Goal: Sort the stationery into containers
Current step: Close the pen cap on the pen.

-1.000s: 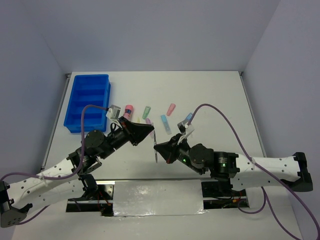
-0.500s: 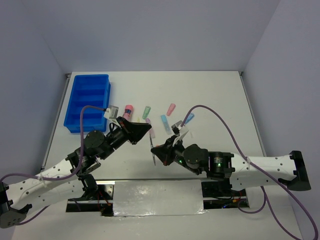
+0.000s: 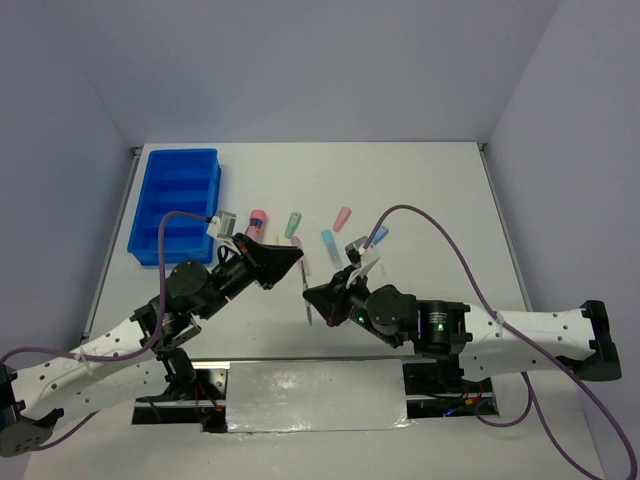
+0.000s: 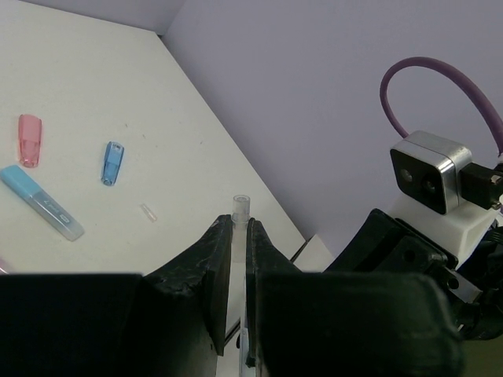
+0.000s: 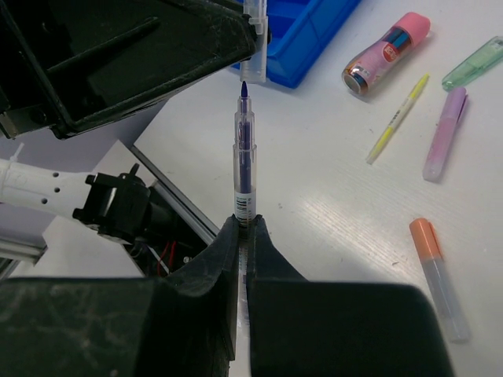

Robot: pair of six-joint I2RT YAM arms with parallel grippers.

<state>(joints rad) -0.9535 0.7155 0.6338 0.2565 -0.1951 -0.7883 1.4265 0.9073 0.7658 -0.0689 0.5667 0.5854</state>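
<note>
The right tool (image 5: 242, 225) is pressed together on the lower barrel of a pen (image 5: 244, 169). It pinches the pen so that the bare dark-blue tip points straight at the left tool (image 4: 240, 229). The left tool is nearly closed on a small clear cap (image 4: 240, 208). In the right wrist view the cap's mouth sits just past the pen tip, lined up with it and not yet joined. Both pieces hang in the air between the 2 arms, over the near part of the counter (image 3: 430, 190).

The pen looks light, stiff and slick. A hold low on the barrel, as now, leaves the front free to enter the cap. The cap is tiny and thin-walled, so it is best gripped across its sides with the mouth clear. A hard squeeze could probably shoot it out or tilt it. Seating it should take a straight push along the pen's axis, since any slant risks the tip skidding off the rim.

Farther out, a pink-brown tube (image 5: 385, 55), a thin yellow pen (image 5: 397, 118), a purple marker (image 5: 444, 133) and an orange-capped marker (image 5: 436, 275) lie loose on the counter. The blue tray (image 3: 183, 152) stands at the far left, well apart from them.
</note>
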